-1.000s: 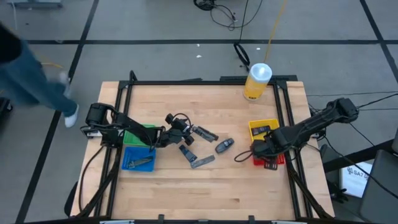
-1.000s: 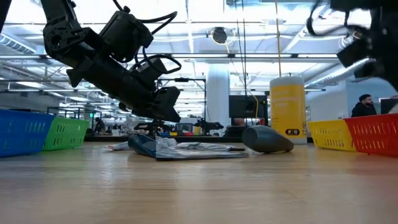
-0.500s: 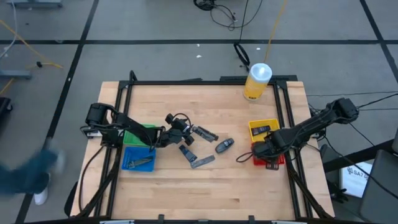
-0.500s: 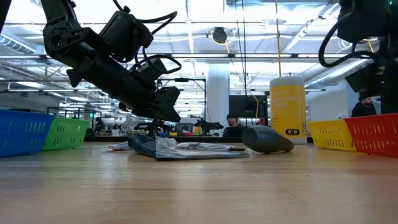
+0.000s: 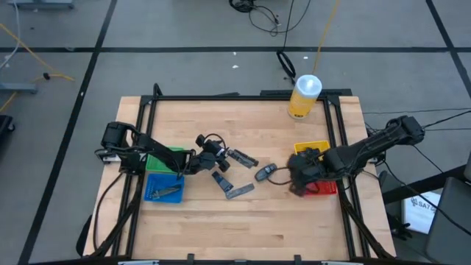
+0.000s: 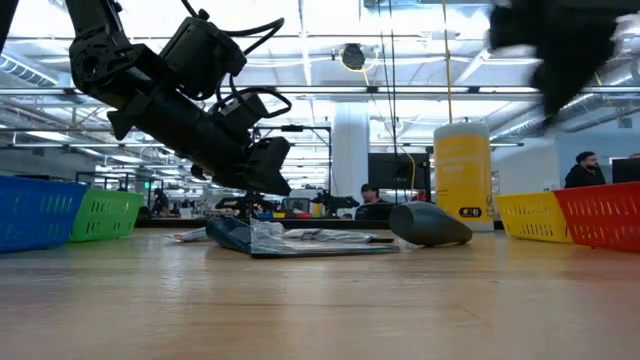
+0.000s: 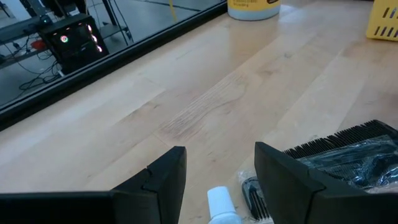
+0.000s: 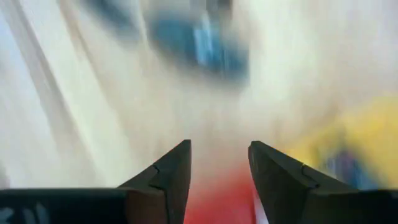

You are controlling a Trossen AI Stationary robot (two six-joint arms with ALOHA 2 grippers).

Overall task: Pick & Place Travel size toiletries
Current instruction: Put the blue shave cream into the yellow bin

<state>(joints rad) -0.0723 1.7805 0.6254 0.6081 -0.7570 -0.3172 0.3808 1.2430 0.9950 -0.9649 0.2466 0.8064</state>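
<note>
Right gripper (image 5: 293,179): it is found at the inner edge of the red bin (image 5: 324,188), over the table (image 5: 280,228); its fingers (image 8: 166,176) are seen parted with nothing between them, so it is empty.

Nearest toiletry: a dark grey, thick rounded bottle lies just beside the right gripper, toward the table's middle; this item is judged to be the one closest to that arm.

Long axis of the bottle: it is laid on a slant, one end pointing toward the right gripper and the far edge, the other toward the middle of the table; a grasp across the short side would be called for.

Left gripper (image 5: 214,158): it is held low over the middle of the table, fingers (image 7: 163,179) apart, a tube clamped; its white cap (image 7: 219,202) is seen between and just ahead of them.

Items near the left gripper: a dark packet (image 5: 241,157) lies just beyond it, a flat packet (image 5: 238,191) nearer the front edge; both are closer to the left arm.

Items already placed: dark packets are seen inside the yellow bin (image 5: 300,149) and inside the blue bin (image 5: 153,196).

Not a task item: the yellow bottle (image 5: 304,96) stands at the far edge, well apart.
</note>
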